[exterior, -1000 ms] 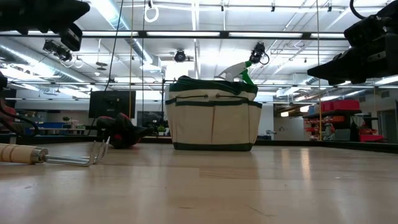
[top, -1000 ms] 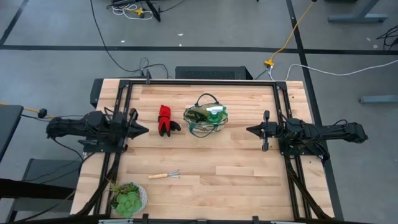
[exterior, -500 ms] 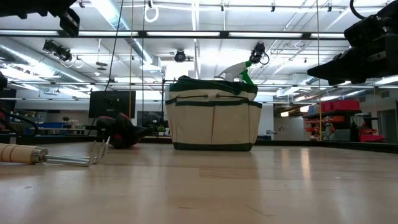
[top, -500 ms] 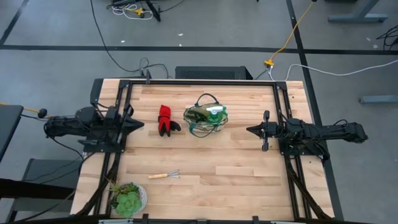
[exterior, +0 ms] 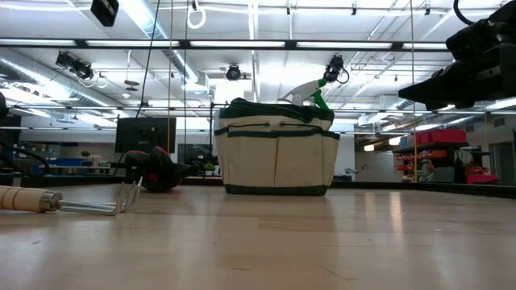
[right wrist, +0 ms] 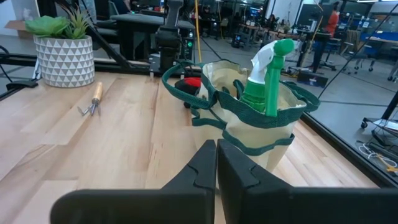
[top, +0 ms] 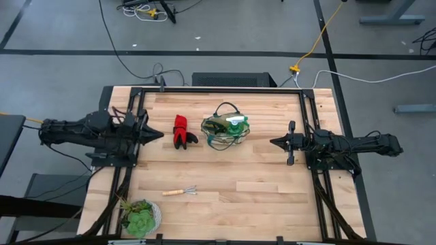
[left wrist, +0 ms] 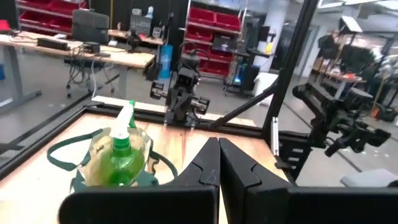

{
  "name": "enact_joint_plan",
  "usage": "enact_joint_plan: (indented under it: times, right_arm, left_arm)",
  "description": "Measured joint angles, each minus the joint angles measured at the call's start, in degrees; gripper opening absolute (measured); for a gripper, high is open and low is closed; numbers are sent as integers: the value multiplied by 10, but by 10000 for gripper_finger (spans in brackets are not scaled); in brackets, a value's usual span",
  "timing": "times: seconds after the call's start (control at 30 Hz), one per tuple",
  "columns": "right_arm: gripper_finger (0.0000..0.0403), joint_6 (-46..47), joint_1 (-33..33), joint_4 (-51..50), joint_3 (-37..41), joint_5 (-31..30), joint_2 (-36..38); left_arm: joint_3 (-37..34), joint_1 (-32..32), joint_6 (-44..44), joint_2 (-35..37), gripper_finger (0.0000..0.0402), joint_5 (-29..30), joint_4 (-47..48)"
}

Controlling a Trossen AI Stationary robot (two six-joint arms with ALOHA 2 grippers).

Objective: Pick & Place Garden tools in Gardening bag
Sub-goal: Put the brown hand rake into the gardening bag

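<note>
The tan gardening bag (top: 226, 131) with green trim stands upright on its base mid-table; a green spray bottle (right wrist: 267, 74) with a white nozzle sticks out of its top. Red-and-black gloves (top: 181, 131) lie flat on the wood just left of the bag. A wooden-handled mini rake (top: 180, 192) lies flat nearer the front edge. My left gripper (top: 158, 135) hovers shut, level, left of the gloves, high above the table. My right gripper (top: 272, 142) hovers shut, right of the bag, pointing at it. Nothing sits between either pair of fingers (left wrist: 217, 163) (right wrist: 216, 165).
A green succulent in a pale patterned pot (top: 139, 216) stands at the front left corner. Dark frame rails (top: 129, 116) (top: 310, 116) run along the left and right sides of the table. Bare wood lies between the rake and the right arm.
My left gripper has risen, staying shut and level; in the low view it has climbed almost out of the picture's top. The bag, gloves and rake have kept their places.
</note>
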State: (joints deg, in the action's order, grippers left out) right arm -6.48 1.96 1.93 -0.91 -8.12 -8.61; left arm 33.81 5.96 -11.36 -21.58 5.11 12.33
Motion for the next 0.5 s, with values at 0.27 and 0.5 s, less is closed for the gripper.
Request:
enact_joint_plan:
  times: [0.27,0.5]
  right_arm:
    - [16,0,0,0,0,0,0]
    - [16,0,0,0,0,0,0]
  left_arm:
    - [106,0,16,-87,1,2,68]
    - [182,0,22,-152,1,-2,116]
